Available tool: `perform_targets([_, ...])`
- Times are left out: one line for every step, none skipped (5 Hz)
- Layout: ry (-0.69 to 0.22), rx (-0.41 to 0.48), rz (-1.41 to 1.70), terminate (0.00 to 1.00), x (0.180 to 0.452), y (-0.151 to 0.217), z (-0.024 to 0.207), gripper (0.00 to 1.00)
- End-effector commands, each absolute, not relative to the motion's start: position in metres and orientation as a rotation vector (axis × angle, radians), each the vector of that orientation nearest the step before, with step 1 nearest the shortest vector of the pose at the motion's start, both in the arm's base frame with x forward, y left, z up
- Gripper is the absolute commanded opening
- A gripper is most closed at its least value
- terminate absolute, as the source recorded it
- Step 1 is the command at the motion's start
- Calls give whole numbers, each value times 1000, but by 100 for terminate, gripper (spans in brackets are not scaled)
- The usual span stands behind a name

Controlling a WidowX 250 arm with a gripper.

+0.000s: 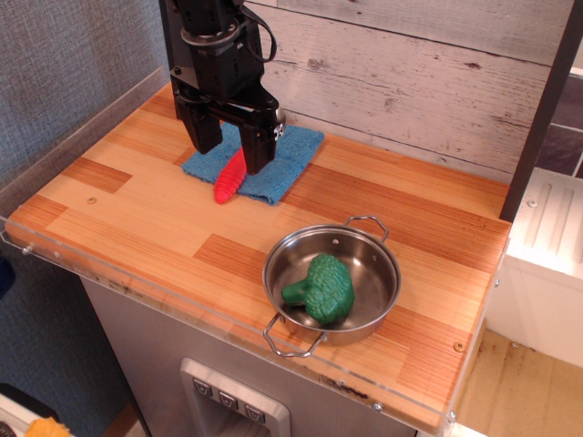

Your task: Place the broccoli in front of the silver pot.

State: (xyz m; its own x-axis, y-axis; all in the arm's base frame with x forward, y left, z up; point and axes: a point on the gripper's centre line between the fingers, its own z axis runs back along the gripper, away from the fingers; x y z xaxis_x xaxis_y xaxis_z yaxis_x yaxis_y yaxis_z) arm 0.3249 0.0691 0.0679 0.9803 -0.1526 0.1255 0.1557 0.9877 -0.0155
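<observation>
The green toy broccoli (pixel 321 289) lies inside the silver pot (pixel 372 250), which stands near the front right of the wooden table with its wire handles at the back and the front. My black gripper (pixel 230 150) hangs over the blue cloth at the back left, well away from the pot. Its two fingers are spread apart and hold nothing.
A blue cloth (pixel 282 159) lies at the back left with a red ridged toy (pixel 229 178) on its front edge. A clear plastic rim (pixel 137 291) lines the table's front. A plank wall stands behind, a dark post (pixel 542 109) at the right.
</observation>
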Motion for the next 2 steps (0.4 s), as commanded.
perform_targets([-124,-25,-155,0,325,69,68,100])
perform_targets([-168,-52,-239,0,306,39,82,100])
